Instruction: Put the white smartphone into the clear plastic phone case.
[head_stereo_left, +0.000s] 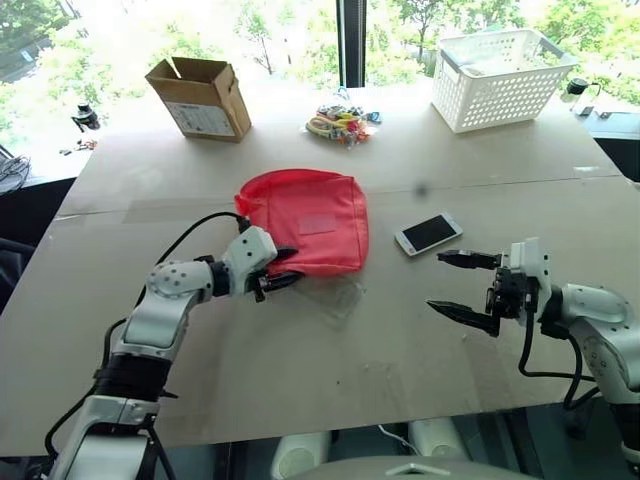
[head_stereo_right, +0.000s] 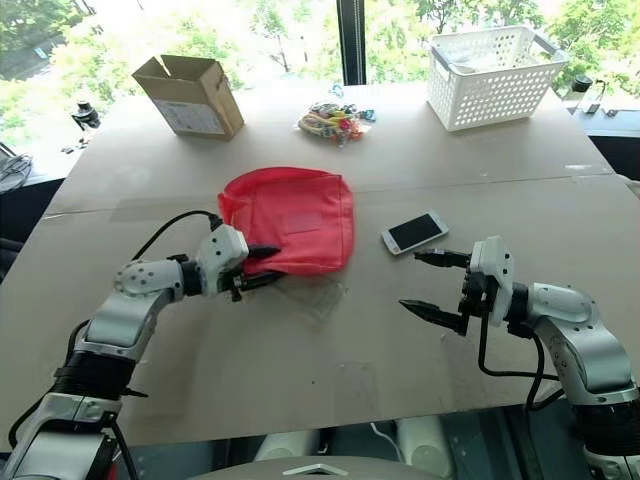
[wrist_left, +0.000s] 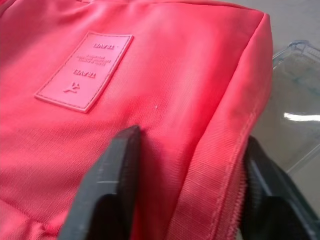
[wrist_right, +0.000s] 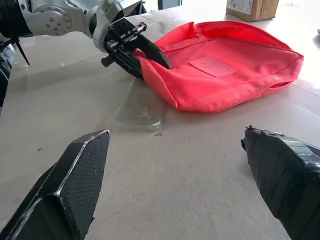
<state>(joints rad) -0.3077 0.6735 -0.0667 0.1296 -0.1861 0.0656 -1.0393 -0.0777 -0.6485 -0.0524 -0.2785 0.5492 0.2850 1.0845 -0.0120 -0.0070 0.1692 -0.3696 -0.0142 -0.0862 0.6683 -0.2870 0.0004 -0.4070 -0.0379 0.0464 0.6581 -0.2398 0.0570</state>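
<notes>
The white smartphone (head_stereo_left: 428, 233) lies screen up on the table, just right of a red fabric pouch (head_stereo_left: 305, 220). The clear plastic phone case (head_stereo_left: 335, 293) lies flat in front of the pouch's near edge, with part of it tucked under the fabric; it also glints in the right wrist view (wrist_right: 140, 110). My left gripper (head_stereo_left: 283, 268) is at the pouch's near left corner, its fingers (wrist_left: 117, 170) closing over the seam from both sides. My right gripper (head_stereo_left: 436, 281) hovers open in front of the phone, pointing left, with nothing between its fingers.
At the back of the table stand a cardboard box (head_stereo_left: 200, 97) on the left, a white plastic basket (head_stereo_left: 500, 75) on the right, and a small pile of colourful items (head_stereo_left: 342, 124) between them. The clear case and part of the pouch lie between the two grippers.
</notes>
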